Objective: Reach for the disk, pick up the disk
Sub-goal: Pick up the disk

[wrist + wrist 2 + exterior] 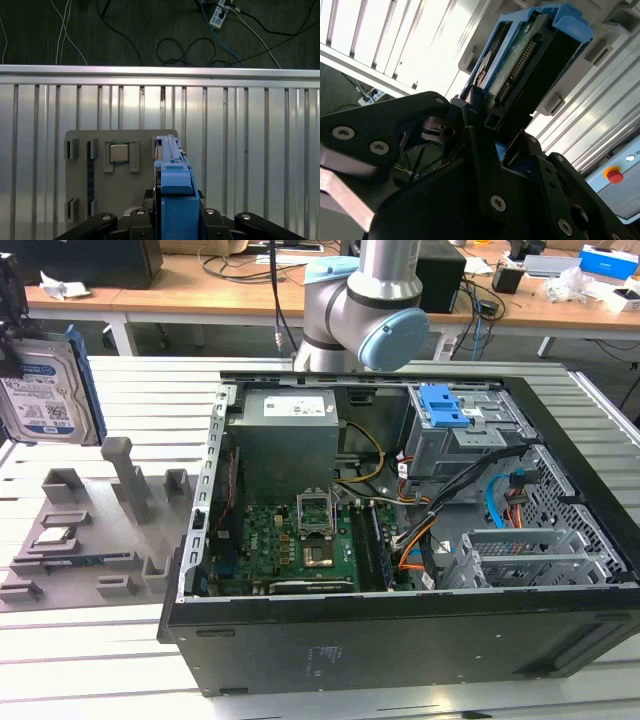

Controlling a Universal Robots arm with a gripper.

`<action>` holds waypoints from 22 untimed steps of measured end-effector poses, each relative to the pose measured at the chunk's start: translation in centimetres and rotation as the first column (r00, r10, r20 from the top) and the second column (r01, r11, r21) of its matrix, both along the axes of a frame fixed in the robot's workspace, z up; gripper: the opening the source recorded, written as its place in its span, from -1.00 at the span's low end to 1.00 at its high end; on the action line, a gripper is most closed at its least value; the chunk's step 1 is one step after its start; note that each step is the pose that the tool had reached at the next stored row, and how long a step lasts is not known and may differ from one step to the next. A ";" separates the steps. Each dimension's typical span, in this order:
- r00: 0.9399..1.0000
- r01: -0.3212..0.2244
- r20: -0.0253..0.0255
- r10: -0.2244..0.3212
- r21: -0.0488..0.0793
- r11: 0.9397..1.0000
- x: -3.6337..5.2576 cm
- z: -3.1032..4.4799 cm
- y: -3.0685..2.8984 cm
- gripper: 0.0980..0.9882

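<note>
The disk [45, 390], a silver hard drive with a white-and-blue label in a blue bracket, hangs upright in the air at the exterior view's left. It is above the grey fixture plate [90, 540]. My gripper [8, 340] is shut on the disk from above. In the second wrist view the black fingers [485, 150] clamp the disk [530, 55] at its connector end. In the first wrist view the disk [172, 185] shows edge-on, blue bracket toward the camera, between the gripper [172, 222] links and over the fixture plate [125, 200].
A small square processor chip [55, 537] [119, 153] sits in the fixture plate. An open computer case [200, 540] with a blue-latched drive cage [445, 405] stands at the exterior view's right. The robot arm [370, 310] rises behind it. Cables lie on the floor beyond the slatted table [250, 150].
</note>
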State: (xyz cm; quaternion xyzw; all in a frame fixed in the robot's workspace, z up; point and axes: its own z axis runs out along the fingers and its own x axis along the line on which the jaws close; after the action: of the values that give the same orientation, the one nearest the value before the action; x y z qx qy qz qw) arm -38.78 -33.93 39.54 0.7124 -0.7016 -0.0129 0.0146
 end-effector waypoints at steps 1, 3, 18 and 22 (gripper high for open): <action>1.000 0.000 0.000 0.000 0.000 1.000 0.00 0.22 0.00 -0.40; 1.000 0.000 0.000 0.000 0.000 1.000 0.00 1.05 0.02 -0.40; 1.000 0.000 0.000 0.000 0.000 1.000 0.00 5.14 0.08 -0.40; 1.000 0.000 0.000 0.000 0.000 1.000 0.00 6.43 0.09 -0.40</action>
State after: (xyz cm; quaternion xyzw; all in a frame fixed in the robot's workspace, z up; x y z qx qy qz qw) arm -38.78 -33.83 45.97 0.7124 -0.7016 -0.0129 0.0147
